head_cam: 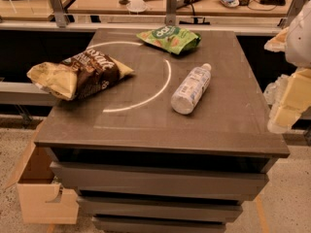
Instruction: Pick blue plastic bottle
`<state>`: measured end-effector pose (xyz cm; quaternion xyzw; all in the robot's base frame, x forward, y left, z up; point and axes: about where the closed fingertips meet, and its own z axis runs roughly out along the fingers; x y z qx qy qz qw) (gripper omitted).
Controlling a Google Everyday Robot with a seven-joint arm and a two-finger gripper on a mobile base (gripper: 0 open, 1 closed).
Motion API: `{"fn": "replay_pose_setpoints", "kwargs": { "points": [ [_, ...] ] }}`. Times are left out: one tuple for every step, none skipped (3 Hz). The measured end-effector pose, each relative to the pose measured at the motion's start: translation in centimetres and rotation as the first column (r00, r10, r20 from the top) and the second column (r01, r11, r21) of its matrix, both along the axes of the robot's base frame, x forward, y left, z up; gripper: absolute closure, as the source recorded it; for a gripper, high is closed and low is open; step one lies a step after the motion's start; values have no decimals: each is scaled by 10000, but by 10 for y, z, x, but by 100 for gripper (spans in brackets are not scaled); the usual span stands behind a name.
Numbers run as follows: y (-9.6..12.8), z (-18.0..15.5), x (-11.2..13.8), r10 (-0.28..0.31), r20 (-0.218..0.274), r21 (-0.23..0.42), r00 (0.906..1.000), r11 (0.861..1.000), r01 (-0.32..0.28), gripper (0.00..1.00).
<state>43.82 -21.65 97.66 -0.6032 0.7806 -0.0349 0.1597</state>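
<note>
The blue plastic bottle (191, 89) lies on its side on the dark grey table (146, 130), right of centre, its white cap pointing to the far right and its base toward me. It is clear with a pale white-bluish label. My gripper (285, 106) hangs at the right edge of the view, beyond the table's right side and well clear of the bottle.
A green snack bag (169, 38) lies at the table's far edge. A brown and tan chip bag (77, 74) lies at the left. A cardboard box (41, 188) stands on the floor at the lower left. Desks with clutter run behind.
</note>
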Motion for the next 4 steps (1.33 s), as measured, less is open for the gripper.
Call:
{"fn": "replay_pose_setpoints", "kwargs": {
  "points": [
    [-1, 1, 4, 109, 12, -64, 9999, 9999, -109, 0],
    [-4, 4, 18, 474, 32, -264, 9989, 9985, -473, 0],
    [10, -5, 61, 2483, -550, 77, 9671, 9687, -2483, 0],
    [38, -15, 104, 4588, -334, 467, 8879, 8881, -4572, 0]
  ]
}}
